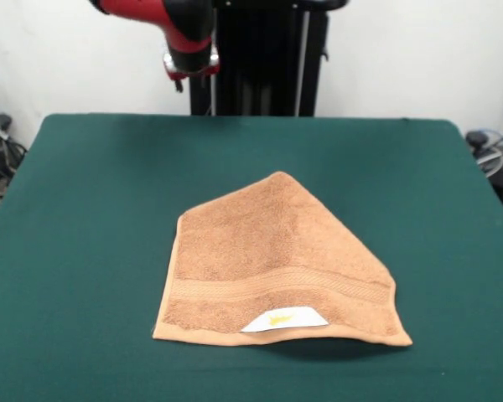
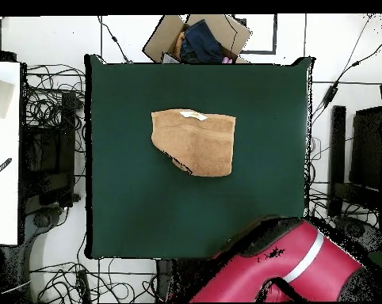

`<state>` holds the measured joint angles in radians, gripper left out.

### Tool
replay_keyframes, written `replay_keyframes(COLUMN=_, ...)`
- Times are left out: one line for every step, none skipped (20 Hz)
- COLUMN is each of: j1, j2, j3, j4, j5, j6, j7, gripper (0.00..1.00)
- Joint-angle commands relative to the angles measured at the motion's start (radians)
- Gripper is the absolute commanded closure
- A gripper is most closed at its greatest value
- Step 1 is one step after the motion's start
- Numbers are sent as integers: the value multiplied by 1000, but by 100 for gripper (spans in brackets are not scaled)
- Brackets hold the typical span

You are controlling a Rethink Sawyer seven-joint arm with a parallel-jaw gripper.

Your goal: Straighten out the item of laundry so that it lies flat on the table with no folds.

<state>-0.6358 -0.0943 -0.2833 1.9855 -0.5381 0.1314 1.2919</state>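
Hanging low behind the green table, the gripper hid its jaw state, well apart from the folded towel.

The red and black arm runs off the top edge, its gripper too small and dark to read, and the orange-tan terry towel's folded-under part stays hidden.

No readable text, brand or number anywhere. Only sign: white label at near hem of orange-tan towel, bearing small yellow mark, shape too small to make out. Overhead view shows same label as plain pale strip, nothing legible on it.
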Motion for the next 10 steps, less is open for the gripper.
replay_keyframes(j1=-105, j2=59, j3=186, j4=19, j5=-135, j6=-199, j7=85, gripper=0)
replay_keyframes(j1=-131, j2=58, j3=204, j4=21, j5=-168, j6=-217, j7=69, gripper=0)
replay_keyframes(j1=-157, j2=57, j3=221, j4=24, j5=-201, j6=-235, j7=53, gripper=0)
replay_keyframes(j1=-163, j2=56, j3=228, j4=22, j5=-221, j6=-250, j7=51, gripper=0)
replay_keyframes(j1=-168, j2=55, j3=236, j4=20, j5=-242, j6=-266, j7=49, gripper=0)
replay_keyframes(j1=-163, j2=52, j3=243, j4=18, j5=-263, j6=-282, j7=47, gripper=0)
replay_keyframes(j1=-162, j2=47, j3=246, j4=18, j5=-280, j6=-294, j7=53, gripper=0)
replay_keyframes(j1=-163, j2=44, j3=254, j4=17, j5=-290, j6=-293, j7=59, gripper=0)
replay_keyframes(j1=-172, j2=41, j3=265, j4=16, j5=-307, j6=-298, j7=63, gripper=0)
replay_keyframes(j1=-175, j2=40, j3=270, j4=15, j5=-311, j6=-302, j7=75, gripper=0)
